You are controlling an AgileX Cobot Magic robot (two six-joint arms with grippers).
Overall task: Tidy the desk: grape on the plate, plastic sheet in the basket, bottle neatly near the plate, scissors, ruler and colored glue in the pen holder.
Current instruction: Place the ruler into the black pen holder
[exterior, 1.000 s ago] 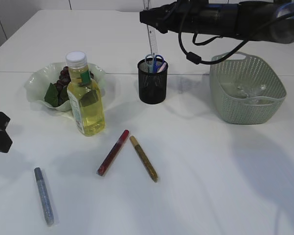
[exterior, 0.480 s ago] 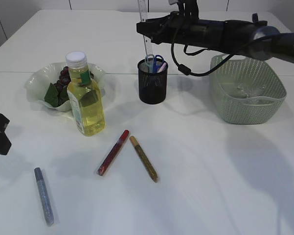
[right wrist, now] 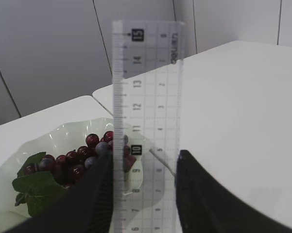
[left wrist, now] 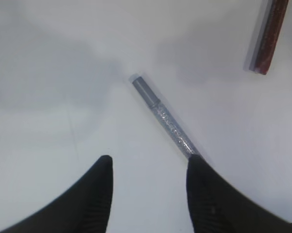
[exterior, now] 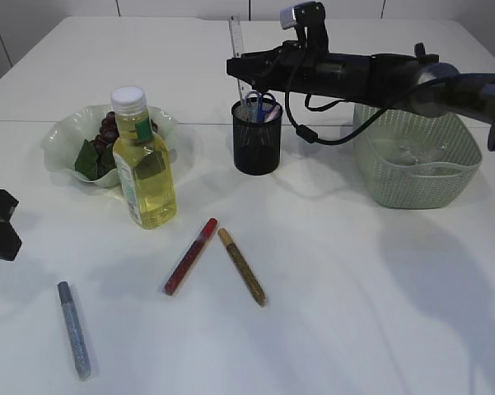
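- Clear plastic ruler (right wrist: pixel 146 131) stood upright between the jaws of our right claw (right wrist: pixel 143 194); the jaws sat close on either side of it, so we read that claw as gripping the ruler.
- We saw our right arm reaching across above the black mesh pen holder (exterior: pixel 256 140) toward the far edge of the bench (exterior: pixel 354 313), with the ruler's lower end down at the holder's mouth beside the blue-handled scissors (exterior: pixel 263 103).
- Our left claw (left wrist: pixel 148 194) hovered open and empty over the near left part of the bench, its jaws apart just above the end of the silver glue pen (left wrist: pixel 163 119).
- We counted two more glue pens lying flat near the middle of the bench: a red one (exterior: pixel 190 256) and a gold one (exterior: pixel 241 266), their upper ends close together.
- We saw the grapes (exterior: pixel 109 132) with a green leaf in the pale green plate (exterior: pixel 62 136) near the left edge.
- Just in front of the plate stood the bottle (exterior: pixel 144 164), upright, filled with yellow liquid.
- We saw the green basket (exterior: pixel 416 152) toward the right edge, with the crumpled clear sheet (exterior: pixel 412 152) inside it.
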